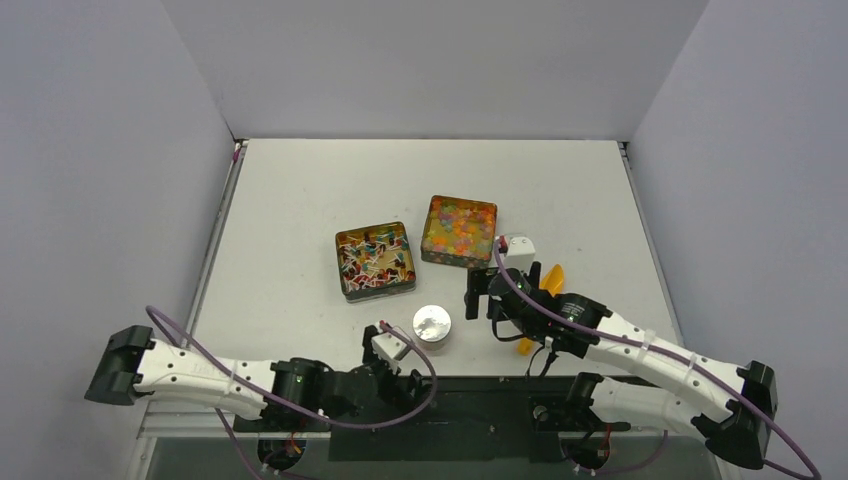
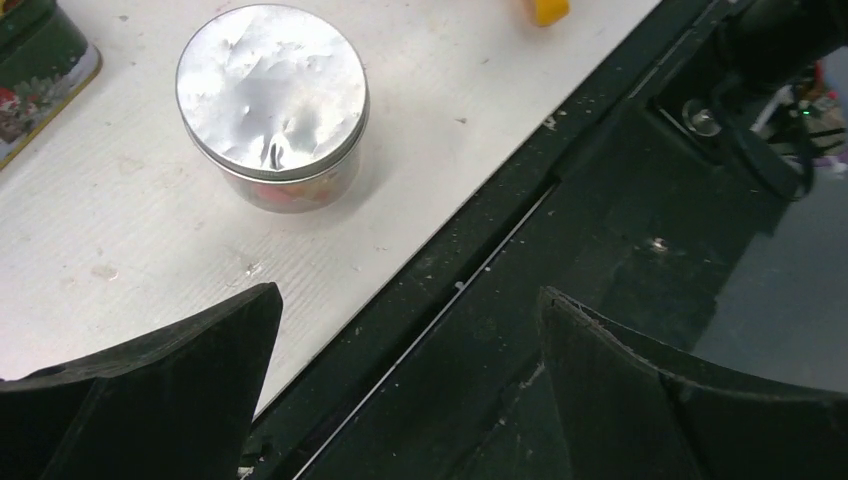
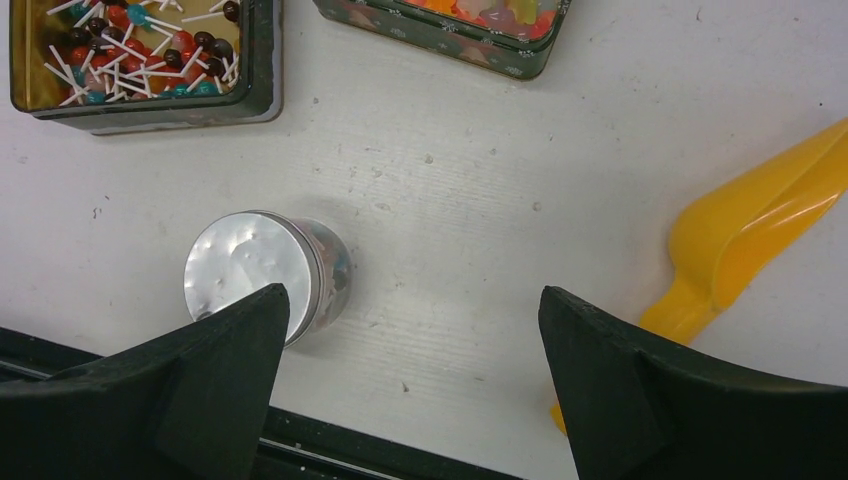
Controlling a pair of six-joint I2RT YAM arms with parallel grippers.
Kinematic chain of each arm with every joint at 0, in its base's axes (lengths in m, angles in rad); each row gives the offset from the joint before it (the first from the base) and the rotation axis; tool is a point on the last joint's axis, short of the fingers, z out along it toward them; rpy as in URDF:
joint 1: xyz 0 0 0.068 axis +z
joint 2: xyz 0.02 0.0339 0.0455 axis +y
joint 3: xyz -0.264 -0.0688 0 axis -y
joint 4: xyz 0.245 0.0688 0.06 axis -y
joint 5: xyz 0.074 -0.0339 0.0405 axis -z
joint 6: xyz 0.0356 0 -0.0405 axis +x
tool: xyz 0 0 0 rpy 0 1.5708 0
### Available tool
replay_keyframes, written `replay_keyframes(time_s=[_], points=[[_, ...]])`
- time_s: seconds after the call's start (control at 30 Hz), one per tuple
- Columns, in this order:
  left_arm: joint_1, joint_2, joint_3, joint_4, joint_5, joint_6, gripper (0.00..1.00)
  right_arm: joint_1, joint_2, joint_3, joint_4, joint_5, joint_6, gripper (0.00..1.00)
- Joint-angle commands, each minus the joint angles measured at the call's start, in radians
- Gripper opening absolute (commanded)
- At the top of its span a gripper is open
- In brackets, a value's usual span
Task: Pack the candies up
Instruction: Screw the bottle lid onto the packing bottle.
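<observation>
At mid-table, the candies are lying in two open square tins. Red, blue and dark pieces with white sticks (image 1: 372,258) are filling the left dark-green metal tin (image 1: 380,293). Orange, yellow and pink gummy sweets are filling the right dark-green metal tin (image 1: 455,263), which is sitting just beside the first and slightly farther back.

- Small round clear jar with a dented silver lid (image 1: 432,325): standing upright on the near side of both tins, close to the table's near edge. The lid is sitting on top, and coloured sweets are showing through the wall.
- Orange-yellow plastic scoop (image 3: 750,230): lying on the table to the right of the jar and apart from it. The right arm is partly covering it in the top view.
- Right gripper (image 3: 412,295): hovering above the table between jar and scoop, fingers standing wide apart, holding nothing.
- Left gripper (image 2: 408,300): hanging over the table's near edge, on the near side of the jar, fingers spread wide, touching nothing.
- White table (image 1: 300,200): carrying all items.
</observation>
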Motion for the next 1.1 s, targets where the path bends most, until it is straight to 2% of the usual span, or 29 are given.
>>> replay_keyframes(time_s=[0.0, 0.17, 0.37, 0.5, 0.83, 0.93, 1.07], points=[[-0.095, 0.083, -0.042, 0.224, -0.344, -0.044, 0.96, -0.025, -0.022, -0.022, 0.046, -0.01, -0.026, 0.92], [-0.113, 0.203, -0.119, 0.354, -0.4, -0.053, 0.96, -0.042, -0.065, -0.072, 0.091, -0.017, -0.005, 0.96], [-0.11, 0.272, -0.224, 0.55, -0.424, -0.042, 0.96, -0.044, -0.125, -0.136, 0.14, -0.007, 0.014, 1.0], [-0.096, 0.303, -0.302, 0.746, -0.414, 0.02, 0.96, -0.046, -0.153, -0.167, 0.169, -0.01, 0.007, 1.0], [0.12, 0.441, -0.381, 1.085, -0.149, 0.198, 0.96, -0.044, -0.184, -0.224, 0.242, -0.001, -0.018, 1.0], [0.185, 0.552, -0.372, 1.184, -0.046, 0.224, 0.96, -0.043, -0.182, -0.233, 0.252, -0.005, -0.021, 1.0], [0.197, 0.741, -0.364, 1.39, 0.018, 0.278, 0.96, -0.043, -0.179, -0.238, 0.26, -0.004, -0.03, 1.0]])
